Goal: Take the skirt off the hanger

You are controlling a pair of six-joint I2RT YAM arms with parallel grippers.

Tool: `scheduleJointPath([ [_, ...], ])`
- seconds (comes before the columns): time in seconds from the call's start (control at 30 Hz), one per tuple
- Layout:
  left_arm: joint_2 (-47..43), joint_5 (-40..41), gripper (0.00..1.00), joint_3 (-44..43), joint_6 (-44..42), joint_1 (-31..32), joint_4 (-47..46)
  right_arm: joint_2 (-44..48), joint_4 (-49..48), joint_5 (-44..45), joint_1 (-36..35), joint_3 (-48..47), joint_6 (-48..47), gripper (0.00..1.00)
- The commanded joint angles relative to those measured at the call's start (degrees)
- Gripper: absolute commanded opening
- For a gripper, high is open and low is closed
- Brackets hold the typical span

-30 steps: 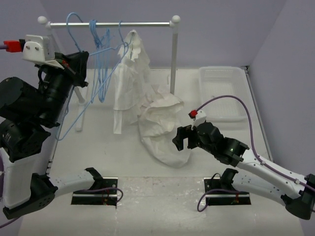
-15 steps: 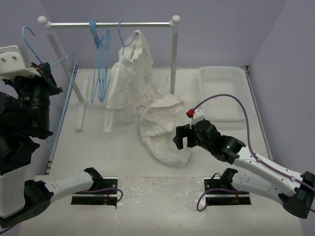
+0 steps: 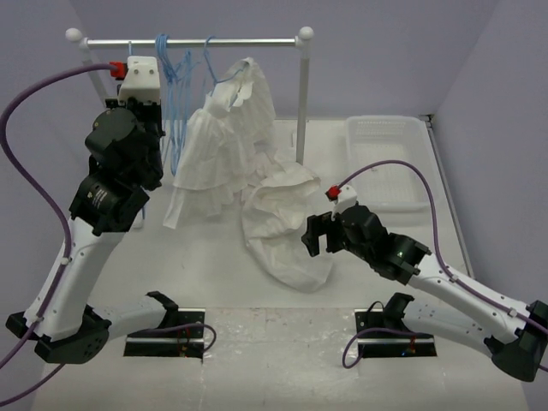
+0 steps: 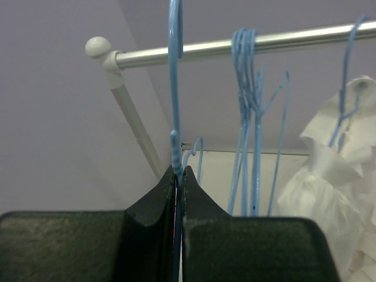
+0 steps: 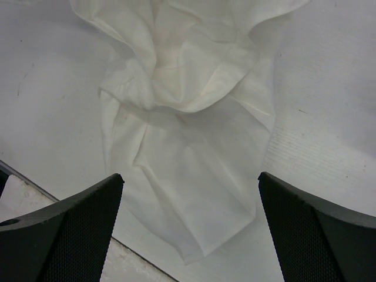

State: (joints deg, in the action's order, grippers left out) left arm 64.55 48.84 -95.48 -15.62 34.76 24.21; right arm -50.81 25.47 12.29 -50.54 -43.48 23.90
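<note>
Closest to me, the right end effector (image 3: 317,241) hangs low over the middle of the tabletop (image 3: 205,274) with its jaws spread as wide as they go and nothing between them. The skirt (image 3: 282,231) lies right beneath it and a touch to its left, a crumpled white heap flat on the tabletop. Its long axis runs from the near edge back toward the foot of the rack's right post, and the bunched end is the farther one. No wire is threaded through it that I can see, so I'd judge it is already free of the hanger. If the cloth needs any more handling, the right arm is plainly the nearer one, since the left arm is well apart from it. Farther back, in the far right corner, sits a clear plastic tray (image 3: 390,128), and I can make out nothing in it. At the far left, the left end effector (image 4: 179,170) is raised to the rail (image 4: 264,42), pinched fully shut on the neck of the bare light-blue hanger (image 4: 174,117). The hanger's hook rises in front of the rail, and I cannot tell whether it has caught. More blue hangers (image 4: 247,117) dangle just beside it, and a ruffled white garment (image 3: 218,145) hangs toward the rail's right end.
</note>
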Motion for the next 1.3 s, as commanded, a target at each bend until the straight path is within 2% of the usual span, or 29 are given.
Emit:
scheduleJointPath([
  [0.0,2.1,-8.4,0.00,-2.8,2.2,-7.7,-2.8,1.8,-0.5,0.8,0.3,-2.7,-1.1,0.99],
  [0.1,3.6,-16.8,0.00,-1.9,2.1,-14.4,-4.7,2.7,-0.5,1.0,0.3,-2.0,-0.8,0.99],
  [0.17,3.8,-26.2,0.00,-0.9,1.1,-19.2,-7.4,3.2,-0.5,1.9,0.3,-1.7,-0.5,0.99],
  [0.27,4.9,-33.5,0.00,1.2,-0.8,-24.2,-12.7,3.6,-0.4,2.6,0.3,-1.7,-0.6,0.99],
  [0.4,9.0,-41.0,0.00,-1.6,-0.3,-32.6,-13.7,3.3,-0.5,3.6,0.4,-2.5,-1.5,0.99],
  [0.63,12.5,-54.7,0.00,-1.5,0.1,-39.9,-17.6,1.0,-0.5,5.5,0.8,-3.7,-2.3,0.99],
  [0.83,13.1,-57.9,0.00,1.0,1.8,-42.8,-22.3,-0.6,-0.6,6.2,1.1,-4.2,-2.5,0.99],
  [1.07,15.2,-62.4,0.00,2.9,3.7,-45.3,-23.1,-1.3,-0.6,6.2,1.5,-4.0,-2.3,0.99],
  [1.17,14.6,-62.0,0.00,6.5,4.8,-45.7,-27.3,-1.1,-0.6,6.4,1.6,-3.7,-2.2,0.99],
  [1.27,15.5,-61.7,0.00,7.2,6.2,-46.3,-27.5,-0.8,-0.6,6.3,1.6,-3.3,-1.9,0.99],
])
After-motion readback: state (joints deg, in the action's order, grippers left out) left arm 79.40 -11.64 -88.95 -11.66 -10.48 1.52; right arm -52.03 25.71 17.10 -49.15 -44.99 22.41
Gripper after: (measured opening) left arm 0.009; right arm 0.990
